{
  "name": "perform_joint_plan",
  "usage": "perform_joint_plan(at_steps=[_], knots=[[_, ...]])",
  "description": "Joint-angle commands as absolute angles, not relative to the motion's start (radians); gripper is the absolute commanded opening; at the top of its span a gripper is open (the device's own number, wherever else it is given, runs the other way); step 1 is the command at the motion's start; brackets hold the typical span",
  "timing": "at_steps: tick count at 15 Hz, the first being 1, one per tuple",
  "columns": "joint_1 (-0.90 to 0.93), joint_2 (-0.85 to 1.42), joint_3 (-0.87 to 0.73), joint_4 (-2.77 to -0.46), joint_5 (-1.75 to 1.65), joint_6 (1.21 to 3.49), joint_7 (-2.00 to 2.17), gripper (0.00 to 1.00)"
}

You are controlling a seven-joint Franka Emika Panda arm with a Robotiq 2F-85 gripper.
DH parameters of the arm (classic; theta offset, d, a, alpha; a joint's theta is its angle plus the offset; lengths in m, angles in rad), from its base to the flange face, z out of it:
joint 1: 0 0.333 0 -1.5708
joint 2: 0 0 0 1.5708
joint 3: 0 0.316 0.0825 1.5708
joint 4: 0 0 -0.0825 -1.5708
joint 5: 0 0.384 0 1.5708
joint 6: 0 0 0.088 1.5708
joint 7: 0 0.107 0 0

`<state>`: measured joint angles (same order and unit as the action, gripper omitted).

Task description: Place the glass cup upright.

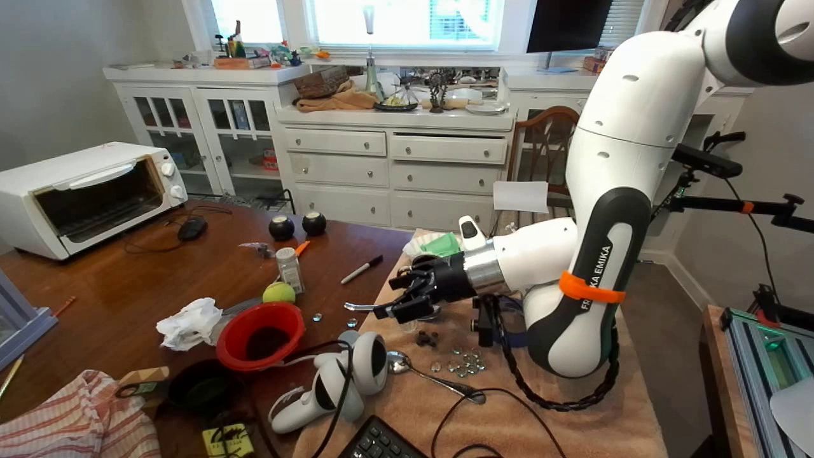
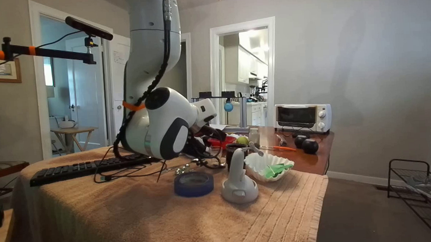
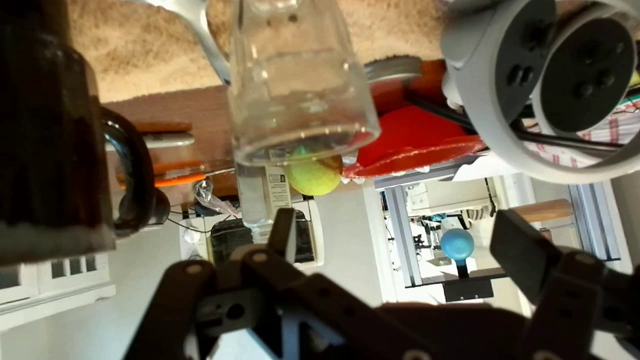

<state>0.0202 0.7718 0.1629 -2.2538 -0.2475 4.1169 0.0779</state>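
The wrist picture stands upside down. In it the glass cup (image 3: 305, 90) is clear and see-through, with its wide rim low in the picture and its narrow base at the towel, so it stands upright. In an exterior view only a faint part of the cup (image 1: 409, 326) shows under the gripper. My gripper (image 3: 400, 235) is open with nothing between its fingers. It points slanting down over the towel, and the cup is lower than the fingers and not between them. The gripper also shows in an exterior view (image 1: 392, 296); elsewhere the arm hides much of it.
A dark mug (image 3: 50, 150) stands close beside the cup, its handle toward it. White controllers (image 3: 520, 85), a red bowl (image 1: 262, 337), a tennis ball (image 1: 278, 292), a spoon (image 1: 399, 362), glass beads (image 1: 469, 362), blue tape (image 2: 193, 185) and a shell dish (image 2: 257, 166) lie around.
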Motion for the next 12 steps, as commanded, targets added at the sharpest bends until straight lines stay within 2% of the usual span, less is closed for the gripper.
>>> perform_joint_plan(at_steps=[1, 5, 8, 12], knots=[[0.031, 0.720, 0.163, -2.291, -0.236, 4.115, 0.087, 1.00], [0.052, 0.619, 0.151, -2.359, -0.163, 4.058, 0.074, 1.00], [0.042, 0.433, 0.143, -2.492, -0.147, 3.975, 0.076, 1.00], [0.008, 0.210, 0.137, -2.610, -0.203, 3.727, 0.097, 1.00]])
